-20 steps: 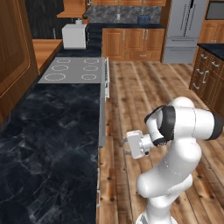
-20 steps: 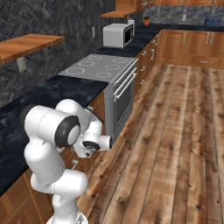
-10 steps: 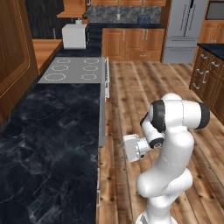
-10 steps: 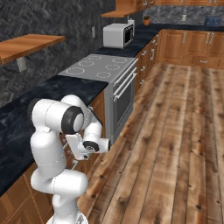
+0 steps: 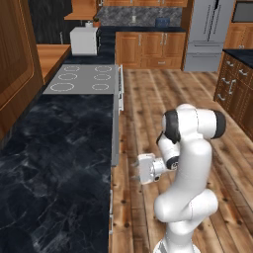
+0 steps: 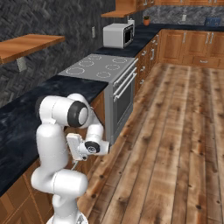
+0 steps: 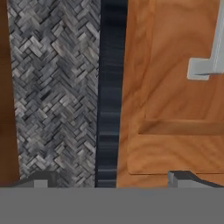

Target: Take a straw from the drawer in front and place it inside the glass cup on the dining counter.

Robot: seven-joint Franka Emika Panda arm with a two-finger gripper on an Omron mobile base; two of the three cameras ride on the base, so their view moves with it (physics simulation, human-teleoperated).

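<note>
My gripper point(image 5: 135, 168) hangs low beside the black worktop's front, fingers pointing at the cabinets, open with nothing between them. In the hand view the two fingertips point(image 7: 39, 179) stand wide apart, facing a closed wooden drawer point(image 7: 170, 100) with a silver bar handle point(image 7: 209, 61). Next to the drawer front runs the worktop's black edge point(image 7: 111, 87), then grey herringbone tile point(image 7: 57, 87). The straw is hidden. The glass cup and the dining counter are out of view.
The black marble worktop point(image 5: 54, 163) runs along the left, with a cooktop point(image 5: 81, 79), an oven front point(image 6: 122, 98) and a microwave point(image 6: 117, 35) further on. A fridge point(image 5: 207, 32) stands at the back. Open wood floor point(image 6: 183, 131) lies to the right.
The arm has folded, with its elbow rising and the hand dropping lower and closer to the cabinet front. The fingers stay open.
</note>
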